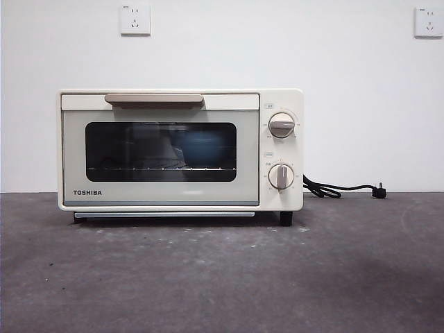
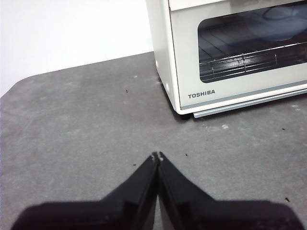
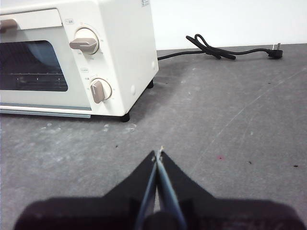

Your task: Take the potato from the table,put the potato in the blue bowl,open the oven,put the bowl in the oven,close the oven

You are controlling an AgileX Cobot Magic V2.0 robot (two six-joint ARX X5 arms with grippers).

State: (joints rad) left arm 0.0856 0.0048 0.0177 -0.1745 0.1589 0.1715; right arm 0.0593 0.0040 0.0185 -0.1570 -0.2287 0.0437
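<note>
While the oven [image 1: 180, 149] stands shut at the back edge of the surface [image 1: 222, 277] in the front view, we see the blue bowl [image 1: 201, 147] behind its glass; the potato is hidden. From the left wrist view, our left fingers [image 2: 158, 156] are clenched, empty, near the oven's corner. From the right wrist view, our right fingers [image 3: 158, 154] likewise, with the cord [image 3: 225, 50] trailing behind, where a careless swing could snag it.

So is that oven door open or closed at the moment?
Closed. The oven door sits flush with its front, handle up at the top, and the blue bowl shows dimly behind the glass.
</note>
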